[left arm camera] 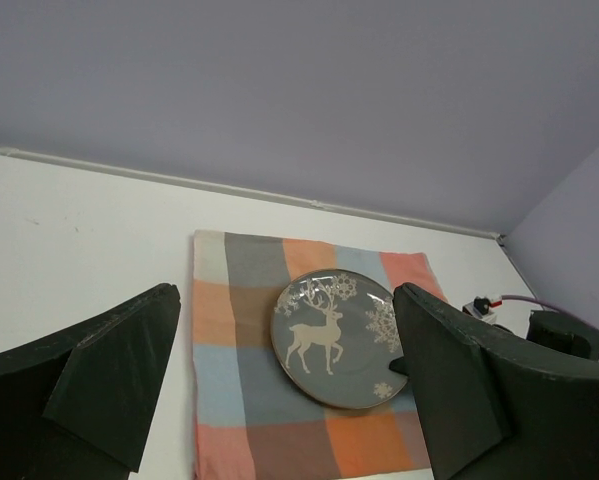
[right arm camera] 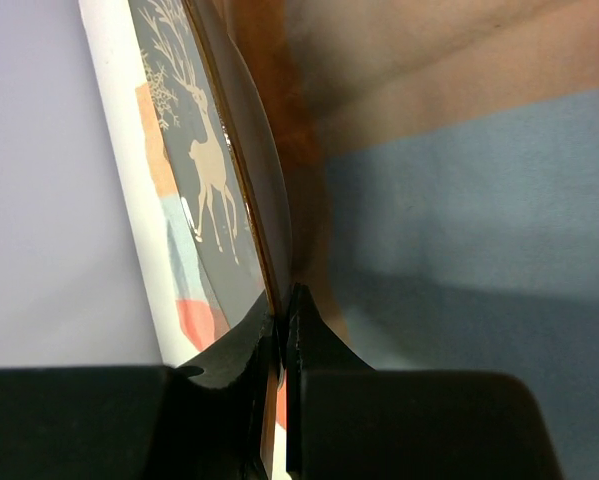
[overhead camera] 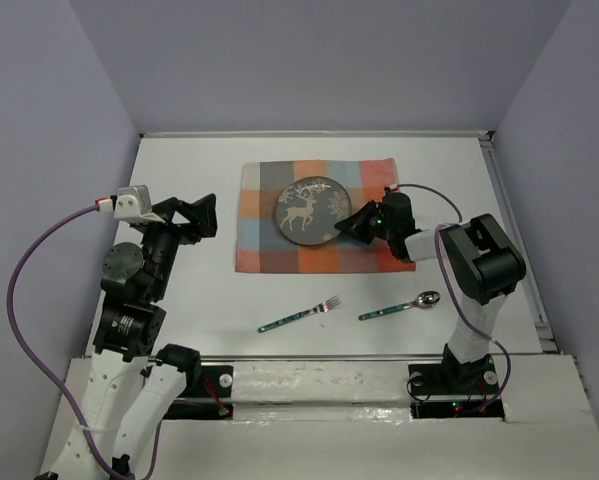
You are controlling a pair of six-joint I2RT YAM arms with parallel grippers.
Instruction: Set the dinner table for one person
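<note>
A grey plate (overhead camera: 309, 211) with a white deer lies on the orange-and-blue checked mat (overhead camera: 269, 250) on the white dinner table (overhead camera: 189, 300). My right gripper (overhead camera: 351, 224) is shut on the plate's right rim; in the right wrist view the rim (right arm camera: 269, 260) sits pinched between the fingers. My left gripper (overhead camera: 205, 215) is open and empty, left of the mat, above the table. In the left wrist view the plate (left arm camera: 334, 335) shows between its fingers. A fork (overhead camera: 299, 315) and a spoon (overhead camera: 399, 307) with teal handles lie on the table in front of the mat.
Lavender-grey walls close the table at the back and sides. A purple cable (overhead camera: 24, 290) loops from the left arm. The right arm's base (overhead camera: 459, 380) stands near the table's front edge.
</note>
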